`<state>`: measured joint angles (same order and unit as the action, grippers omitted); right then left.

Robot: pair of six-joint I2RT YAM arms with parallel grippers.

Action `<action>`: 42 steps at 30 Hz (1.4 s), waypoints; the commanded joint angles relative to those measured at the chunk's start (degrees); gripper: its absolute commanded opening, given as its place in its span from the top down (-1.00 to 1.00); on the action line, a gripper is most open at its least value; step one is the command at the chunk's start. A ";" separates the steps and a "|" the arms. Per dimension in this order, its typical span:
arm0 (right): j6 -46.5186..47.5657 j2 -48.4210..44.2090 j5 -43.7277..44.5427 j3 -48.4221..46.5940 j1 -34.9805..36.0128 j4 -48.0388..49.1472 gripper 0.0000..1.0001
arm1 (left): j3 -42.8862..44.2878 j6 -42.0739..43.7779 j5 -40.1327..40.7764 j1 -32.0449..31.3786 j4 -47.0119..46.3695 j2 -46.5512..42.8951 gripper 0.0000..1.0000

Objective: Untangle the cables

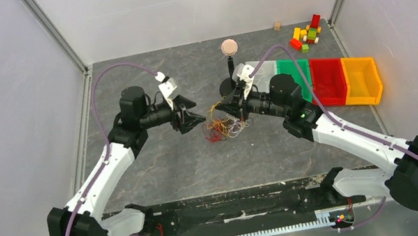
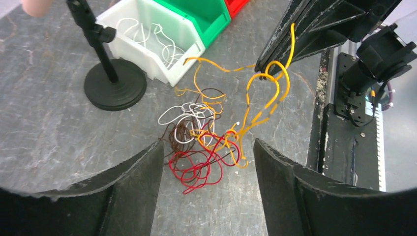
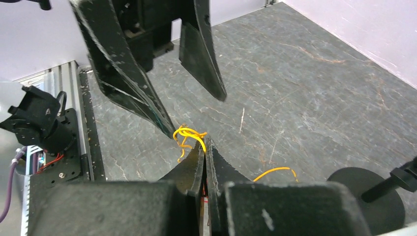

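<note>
We see the cables (image 2: 196, 147), a small loose heap of thin bendy wires in red, orange, white and brown. It lies near the middle of the dark grey stone-look surface (image 1: 164, 171), between the two arms.

One orange wire (image 2: 269, 86) climbs out of the heap in big loops. It goes up to the right tool (image 2: 263, 66), whose two black fingers are squeezed tight on it. The left tool (image 2: 207, 143) is spread wide and has nothing in it. It hangs just left of the heap, pointing at the right tool.

Just past the heap stands a black stand (image 2: 115, 86) with a round foot and a pale pink ball (image 1: 229, 45) on top. Beside it sits a white plastic bin (image 2: 177, 61) with a few white wires (image 2: 157, 37) inside. A green bin (image 2: 211, 27), a red bin (image 1: 328, 81) and a yellow bin (image 1: 360, 79) follow in a row to the right. Small coloured blocks (image 1: 307, 32) lie in the far right corner, and one plain wooden block (image 1: 276, 26) lies apart from them.

From above, the right arm covers most of the white bin. The wires are so thin there that we cannot follow any one of them. In the right wrist view only a bit of orange shows, and the rest of the heap is hidden behind the tool.
</note>
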<state>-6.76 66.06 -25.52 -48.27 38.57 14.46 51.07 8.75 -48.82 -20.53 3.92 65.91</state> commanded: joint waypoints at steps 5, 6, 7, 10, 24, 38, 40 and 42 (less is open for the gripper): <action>1.29 -1.66 0.12 -1.07 1.69 2.77 1.00 | 2.72 -1.19 -2.82 -3.51 -3.68 3.31 -0.16; 1.21 -1.70 0.37 -1.33 1.68 2.80 1.00 | 2.43 -1.39 -2.82 -3.89 -3.65 3.63 -0.07; 0.82 -1.78 0.72 -1.55 1.70 2.92 1.00 | 1.86 -1.32 -2.78 -4.22 -3.66 3.81 0.07; -0.06 -2.35 1.81 -2.85 1.67 3.12 1.00 | 0.15 -1.04 -0.55 -4.27 -3.66 4.23 0.81; 0.36 -4.65 13.94 -16.74 -0.97 1.75 1.00 | -12.69 19.14 3.65 4.00 19.59 -3.46 0.95; 0.35 -7.33 11.28 -17.31 -4.29 -2.81 1.00 | -7.75 41.37 3.28 27.07 41.00 -2.58 0.96; -0.04 -6.62 8.42 -19.23 -4.31 -4.19 1.00 | -6.52 41.33 3.09 27.30 41.26 -2.32 0.94; -0.99 -5.98 7.29 -21.22 -4.29 -6.36 1.00 | -2.89 42.75 0.05 27.30 45.51 -1.98 0.21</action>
<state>-6.00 59.22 -14.33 -65.21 34.35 10.79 41.89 45.45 -45.15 6.35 43.07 63.57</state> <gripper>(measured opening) 0.006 0.099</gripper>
